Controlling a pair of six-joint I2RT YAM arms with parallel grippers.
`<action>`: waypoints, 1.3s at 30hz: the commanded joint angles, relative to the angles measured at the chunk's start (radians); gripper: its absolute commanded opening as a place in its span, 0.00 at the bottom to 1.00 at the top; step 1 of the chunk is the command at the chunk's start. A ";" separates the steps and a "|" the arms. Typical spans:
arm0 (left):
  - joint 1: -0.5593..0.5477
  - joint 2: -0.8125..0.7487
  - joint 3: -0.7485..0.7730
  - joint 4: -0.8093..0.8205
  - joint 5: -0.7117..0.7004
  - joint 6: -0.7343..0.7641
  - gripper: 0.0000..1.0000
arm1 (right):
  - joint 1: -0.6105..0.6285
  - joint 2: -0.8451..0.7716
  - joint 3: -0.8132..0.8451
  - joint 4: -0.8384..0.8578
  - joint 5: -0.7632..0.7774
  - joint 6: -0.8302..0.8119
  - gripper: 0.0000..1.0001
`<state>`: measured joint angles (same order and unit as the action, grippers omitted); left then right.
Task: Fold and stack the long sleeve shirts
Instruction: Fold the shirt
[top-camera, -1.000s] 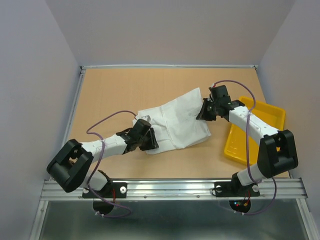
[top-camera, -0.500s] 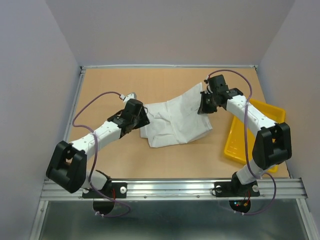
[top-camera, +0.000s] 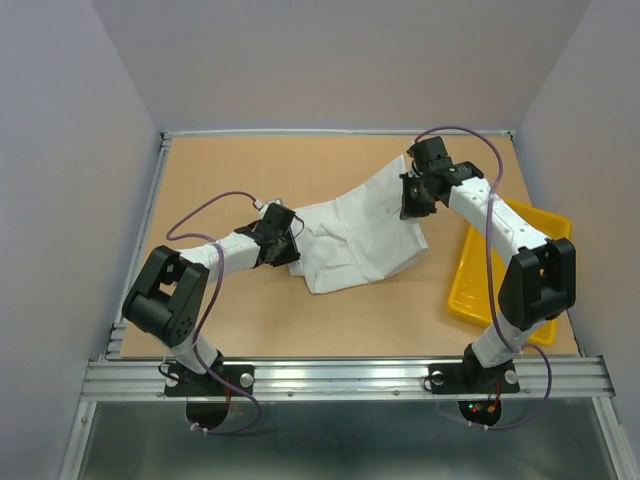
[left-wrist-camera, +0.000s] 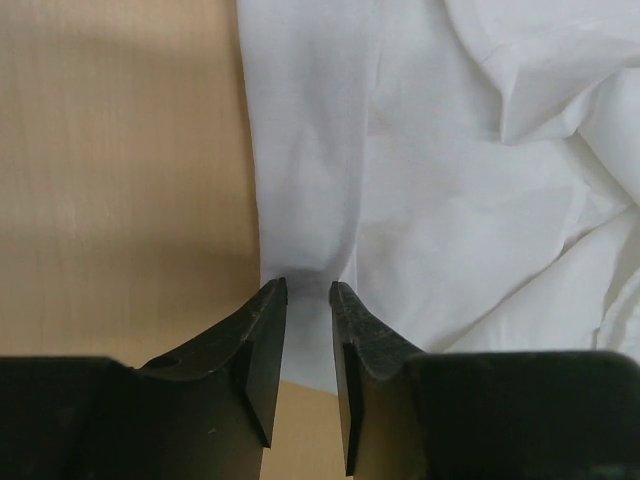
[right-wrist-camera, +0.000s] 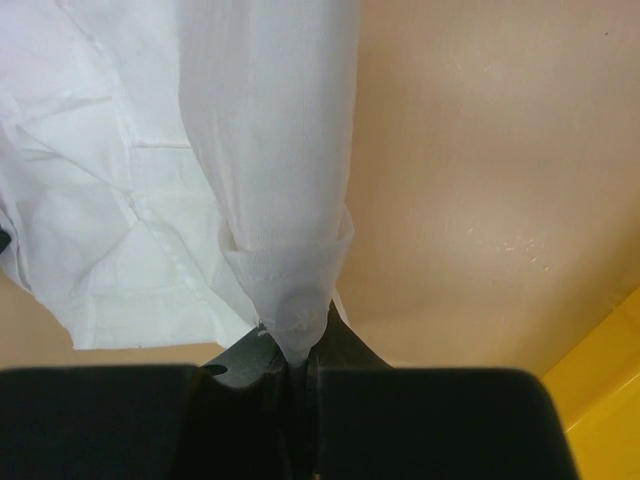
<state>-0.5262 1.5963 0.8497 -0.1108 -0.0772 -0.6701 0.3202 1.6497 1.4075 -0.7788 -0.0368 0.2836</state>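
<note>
One white long sleeve shirt (top-camera: 360, 240) lies crumpled in the middle of the table. My right gripper (top-camera: 415, 200) is shut on a bunched sleeve end at the shirt's far right corner; in the right wrist view the cloth (right-wrist-camera: 270, 150) hangs from the pinched jaws of that gripper (right-wrist-camera: 297, 360). My left gripper (top-camera: 290, 245) is at the shirt's left edge. In the left wrist view the left gripper (left-wrist-camera: 308, 292) has its jaws narrowly apart over a flat strip of the shirt (left-wrist-camera: 300, 150) that lies on the table.
A yellow tray (top-camera: 470, 290) stands at the right, tilted, under my right forearm; its corner shows in the right wrist view (right-wrist-camera: 610, 420). Walls close the table on three sides. Bare wood shows to the left and front of the shirt.
My right gripper has drawn the sleeve end farther back and the shirt has shifted with it. My left gripper has left the shirt's near-left corner and now sits at its left edge.
</note>
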 joint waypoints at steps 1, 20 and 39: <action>-0.006 -0.028 -0.032 0.014 0.042 -0.005 0.36 | 0.046 0.038 0.119 -0.048 0.130 -0.007 0.01; -0.087 -0.087 -0.110 0.059 0.088 -0.062 0.36 | 0.335 0.277 0.413 -0.273 0.491 0.074 0.01; -0.087 -0.105 -0.221 0.149 0.111 -0.155 0.36 | 0.615 0.403 0.513 -0.382 0.683 0.103 0.02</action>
<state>-0.6090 1.4887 0.6785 0.0162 -0.0021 -0.7906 0.8940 2.0354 1.8462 -1.1282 0.5835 0.3538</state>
